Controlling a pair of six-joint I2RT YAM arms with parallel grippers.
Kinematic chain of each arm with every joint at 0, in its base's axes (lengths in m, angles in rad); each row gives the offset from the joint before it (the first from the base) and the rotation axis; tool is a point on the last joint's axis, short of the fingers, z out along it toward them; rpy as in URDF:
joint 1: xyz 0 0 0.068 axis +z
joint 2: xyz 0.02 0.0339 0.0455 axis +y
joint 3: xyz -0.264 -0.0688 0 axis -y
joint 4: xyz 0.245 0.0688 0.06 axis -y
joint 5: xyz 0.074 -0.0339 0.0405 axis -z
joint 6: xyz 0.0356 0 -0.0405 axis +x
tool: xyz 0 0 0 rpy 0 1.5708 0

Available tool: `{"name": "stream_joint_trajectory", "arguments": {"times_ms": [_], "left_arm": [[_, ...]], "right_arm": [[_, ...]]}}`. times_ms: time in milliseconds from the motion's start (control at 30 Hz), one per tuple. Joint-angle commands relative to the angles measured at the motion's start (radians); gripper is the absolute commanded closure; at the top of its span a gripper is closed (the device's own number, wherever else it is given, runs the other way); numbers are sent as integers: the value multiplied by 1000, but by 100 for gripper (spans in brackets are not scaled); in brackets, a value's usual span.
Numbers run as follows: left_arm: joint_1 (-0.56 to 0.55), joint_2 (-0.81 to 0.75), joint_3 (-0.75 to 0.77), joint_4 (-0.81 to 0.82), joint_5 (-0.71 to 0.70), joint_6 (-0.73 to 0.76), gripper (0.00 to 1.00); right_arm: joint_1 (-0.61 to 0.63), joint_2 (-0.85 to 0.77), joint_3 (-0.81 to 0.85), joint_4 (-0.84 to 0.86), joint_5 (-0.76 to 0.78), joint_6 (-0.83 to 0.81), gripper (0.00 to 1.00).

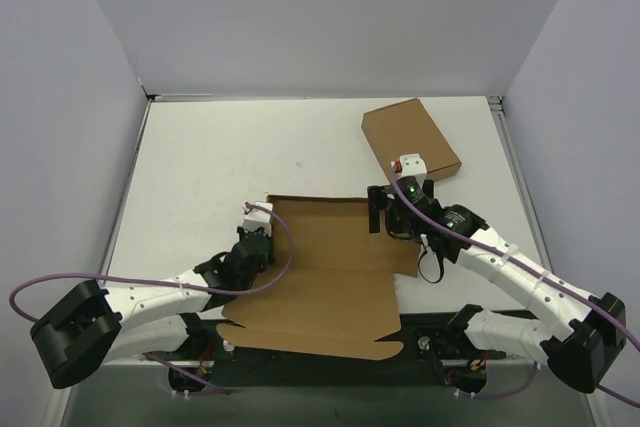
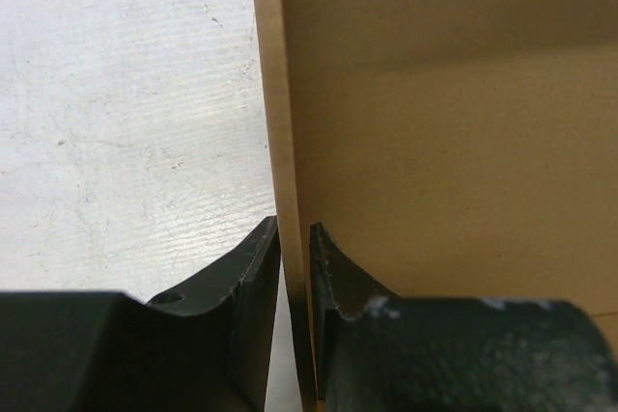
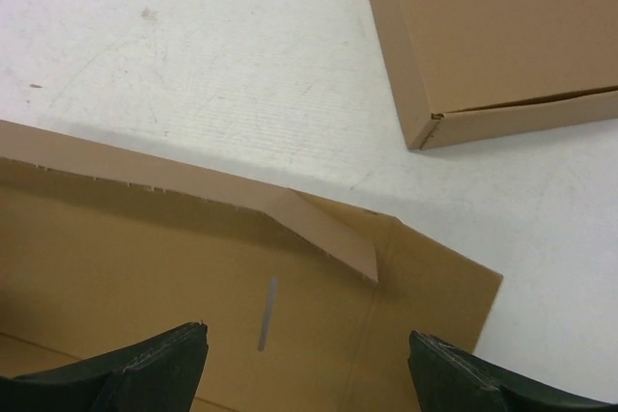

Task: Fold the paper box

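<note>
open room upper left, cardboard middle and right
bare table (image 1: 210, 152) runs across the upper left of the top view; the paper box (image 1: 320, 277) sprawls over lower centre, its left flap upright, pinched by the left gripper (image 2: 294, 238); the closed carton (image 1: 410, 139) blocks the upper right, near the wide-open right gripper (image 3: 309, 335).

One tabletop (image 1: 200, 157) carries two cardboard things: one partly folded paper box (image 1: 320, 287) and one closed carton (image 1: 410, 137), beyond the paper box's far right corner. Two arms flank the paper box: left arm (image 1: 150, 297), right arm (image 1: 520, 272). Two purple cables, one per arm: left cable (image 1: 60, 277), right cable (image 1: 620, 397). One slit (image 3: 267, 313) shows in the paper box.
</note>
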Motion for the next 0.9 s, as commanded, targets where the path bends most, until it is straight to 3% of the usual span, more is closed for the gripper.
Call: {"name": "stream_joint_trajectory", "arguments": {"times_ms": [0,267,500,867], "left_arm": [[-37,-24,-31,115,-84,8,71],[-101,-30,-70,192,-169,25,71],[-115,-30,-54,150,-210,1,71],[-126,-30,-19,74,-239,-34,71]], "right_arm": [[-8,-26,41,79,-48,31,13],[-94,27,87,114,-135,145,14],[-146,25,64,84,-279,243,18],[-91,-271,-3,-57,-151,323,21]]}}
